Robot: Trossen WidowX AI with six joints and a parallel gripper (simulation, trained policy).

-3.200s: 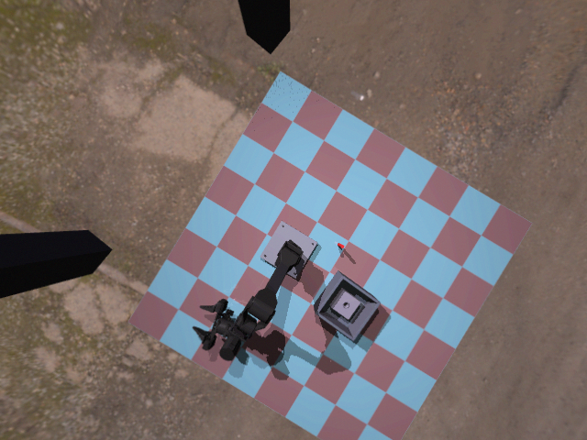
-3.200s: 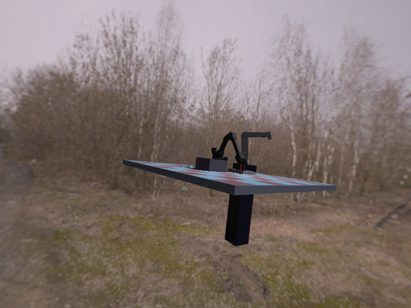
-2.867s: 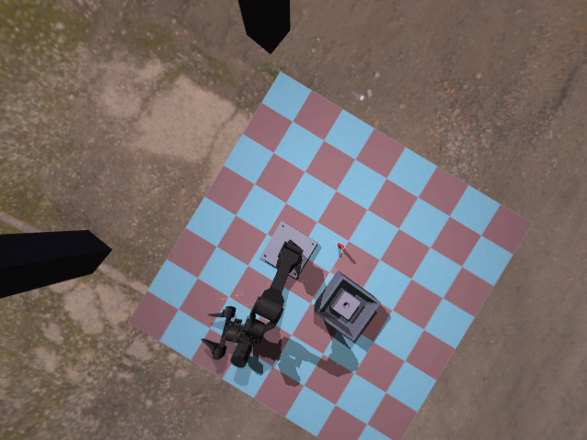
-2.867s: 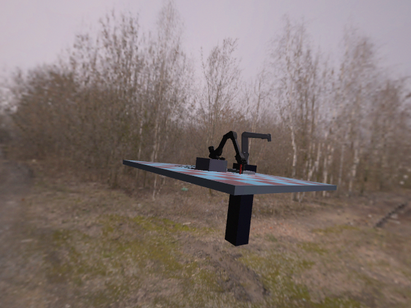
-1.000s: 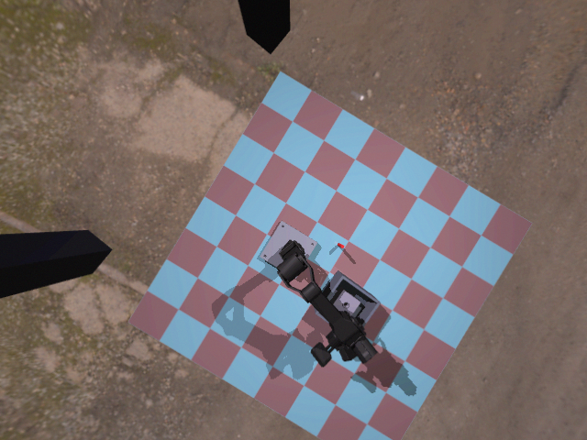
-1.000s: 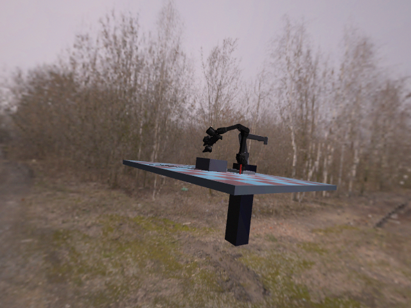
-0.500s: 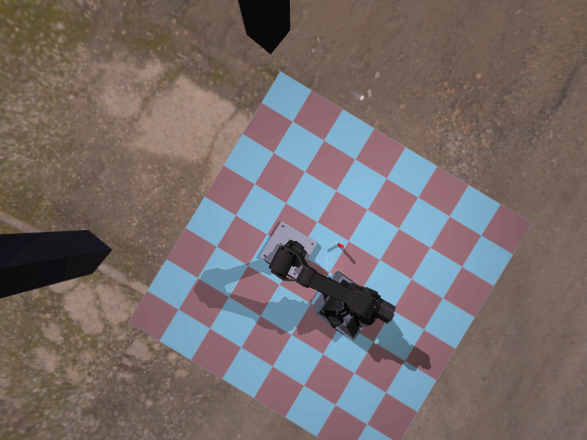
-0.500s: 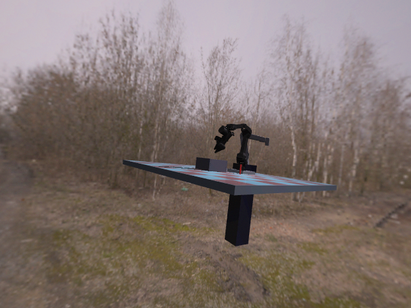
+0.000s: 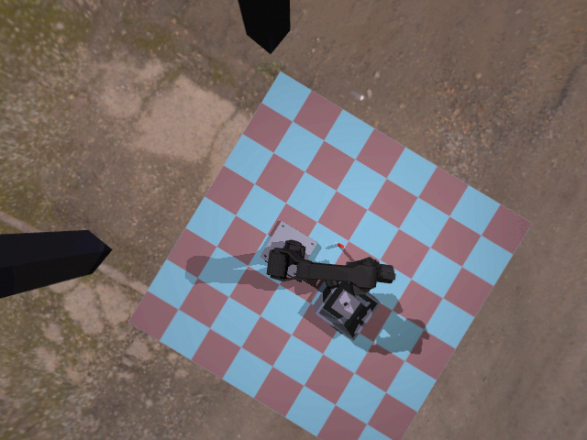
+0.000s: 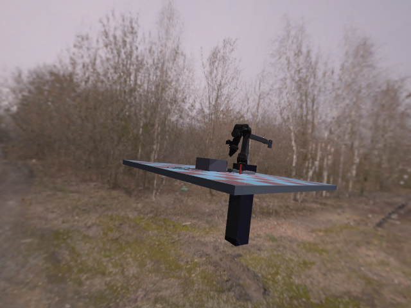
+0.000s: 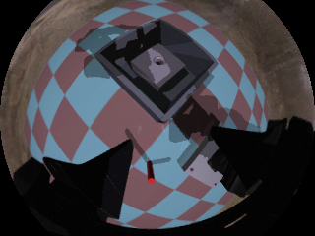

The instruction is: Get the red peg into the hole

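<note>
Exterior view | slim red peg (image 9: 340, 246) (image 10: 240, 169) (image 11: 151, 172) was seen upright, right of grey square box (image 9: 334, 326) (image 10: 217, 164) (image 11: 133, 93) | black gripper (image 10: 231, 154) (image 11: 173, 138) was found open

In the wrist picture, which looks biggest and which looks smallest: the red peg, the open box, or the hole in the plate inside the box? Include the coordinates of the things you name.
1. Open box (image 9: 326, 320) (image 10: 217, 165) (image 11: 133, 94)
2. Red peg (image 9: 340, 246) (image 10: 240, 169) (image 11: 151, 172)
3. Hole in the plate (image 9: 346, 303) (image 11: 158, 61)

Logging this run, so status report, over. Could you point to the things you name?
Gripper (image 10: 231, 154) (image 11: 173, 138) open, nothing held. Peg (image 9: 340, 246) (image 10: 240, 169) (image 11: 151, 172) upright on tabletop (image 9: 326, 374) (image 10: 262, 181) (image 11: 110, 115), outside box (image 9: 334, 324) (image 10: 210, 164) (image 11: 133, 93). No obstruction seen beside peg.
</note>
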